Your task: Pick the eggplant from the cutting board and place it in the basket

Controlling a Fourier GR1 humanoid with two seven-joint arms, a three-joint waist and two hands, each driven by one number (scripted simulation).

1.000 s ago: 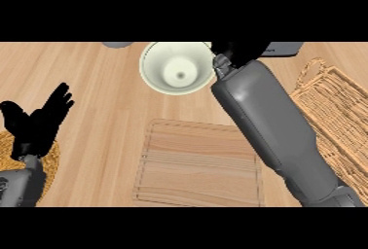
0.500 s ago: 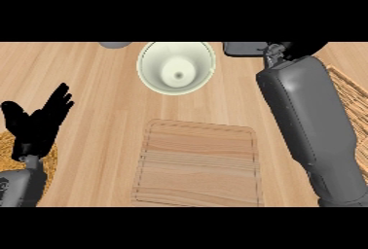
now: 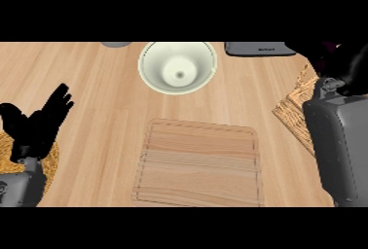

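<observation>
The right hand (image 3: 343, 65) is curled over the woven wicker basket (image 3: 293, 104) at far right, grasping a barely visible purple eggplant (image 3: 329, 46); its axis cannot be told. The left hand (image 3: 39, 124) rests released, near left. The pale wooden cutting board (image 3: 197, 163) lies centre.

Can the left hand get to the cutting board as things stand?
Probably yes. The left hand rests open at the view's left, and only bare counter lies between it and the cutting board.

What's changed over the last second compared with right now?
The right hand and its grey forearm swung rightward, from beside the cream bowl to over the woven wicker basket. The left hand, rectangular wooden cutting board and bowl stayed put.
</observation>
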